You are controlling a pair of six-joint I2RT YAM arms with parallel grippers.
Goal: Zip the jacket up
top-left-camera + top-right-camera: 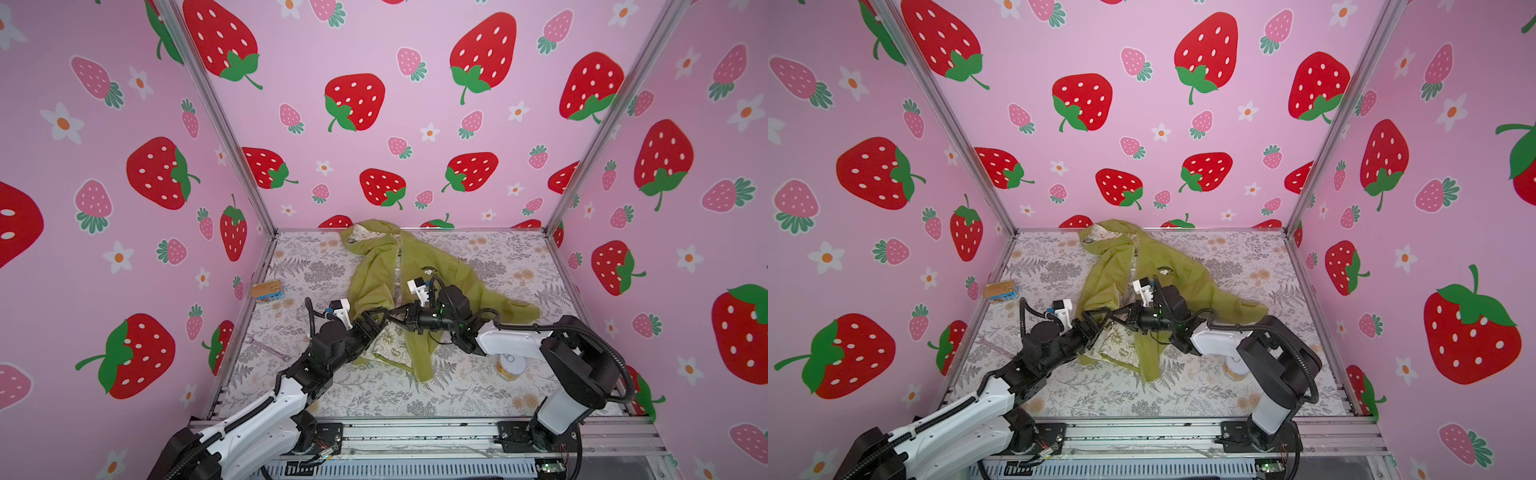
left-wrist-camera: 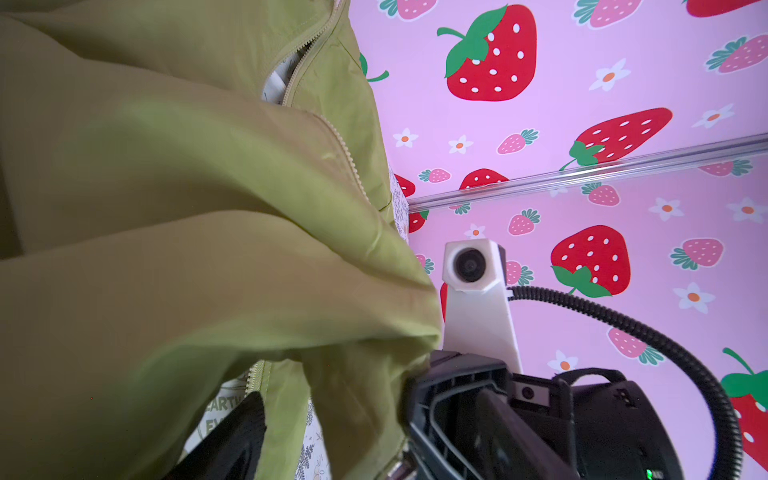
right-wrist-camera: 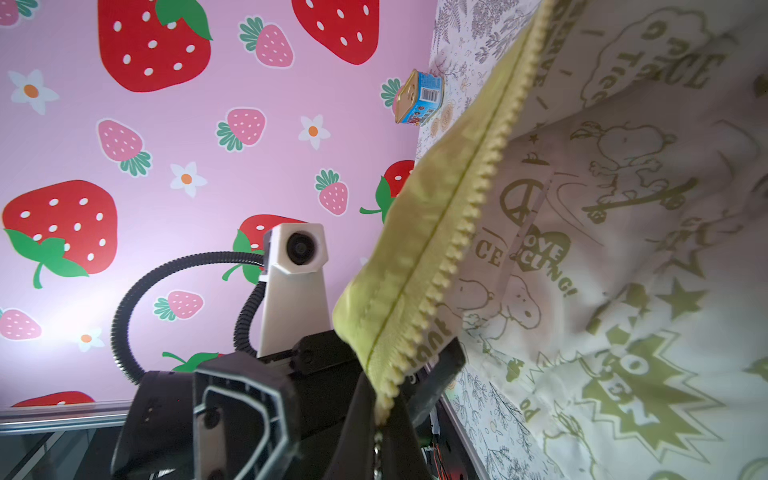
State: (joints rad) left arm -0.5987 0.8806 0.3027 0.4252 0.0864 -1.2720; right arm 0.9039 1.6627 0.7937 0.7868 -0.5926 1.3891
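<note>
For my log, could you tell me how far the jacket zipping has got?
Done: nothing looks zipped; the jacket lies open, lining showing. In hand: the right gripper pinches one zipper edge at its end, the left gripper open alongside. Left: joining both ends, zipping upward.

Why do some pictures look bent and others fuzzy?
Both top views: a wide lens splays the silver frame posts outward. Left wrist view: the olive-green hooded jacket, close to the lens, blurs. Right wrist view: its pale printed lining goes soft.

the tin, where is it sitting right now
In both top views the tin lies near the left edge of the table, to the left of the jacket and clear of it, about level with the jacket's middle.
</note>
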